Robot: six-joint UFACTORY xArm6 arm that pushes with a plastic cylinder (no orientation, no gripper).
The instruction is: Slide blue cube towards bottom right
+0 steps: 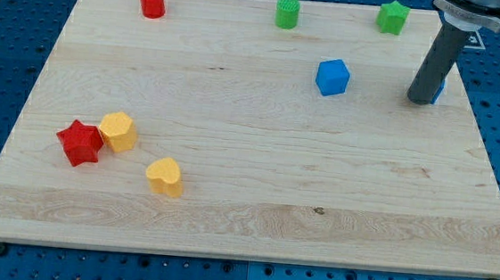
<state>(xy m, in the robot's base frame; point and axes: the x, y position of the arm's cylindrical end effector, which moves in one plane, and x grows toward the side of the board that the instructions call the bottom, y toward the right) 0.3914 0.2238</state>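
1. Camera view shows a wooden board (244, 220) with eight blocks that I can count, one of them mostly hidden.
2. Blue: two. One blue cube (333, 77) sits in the upper right part of the board, clear of every other block. A second blue block (439, 87) shows only as a sliver behind the rod, so its shape cannot be made out.
3. Red: two. A red cylinder (152, 2) stands near the view's top left edge, and a red star (79, 143) lies at the view's lower left.
4. Green: two. A green cylinder (287, 12) stands at the top centre, and a green star (392, 17) sits at the top right.
5. Yellow: two. A yellow hexagonal block (118, 131) touches the red star on its right side, and a yellow heart (166, 176) lies just below and to the right of that pair, apart from them.
6. The dark rod comes down from the view's top right corner, leaning slightly, and my tip (419, 101) rests on the board to the right of the blue cube, well apart from it and right against the hidden blue block.
7. The rod has no jaws; it grips nothing and only stands on the wood.
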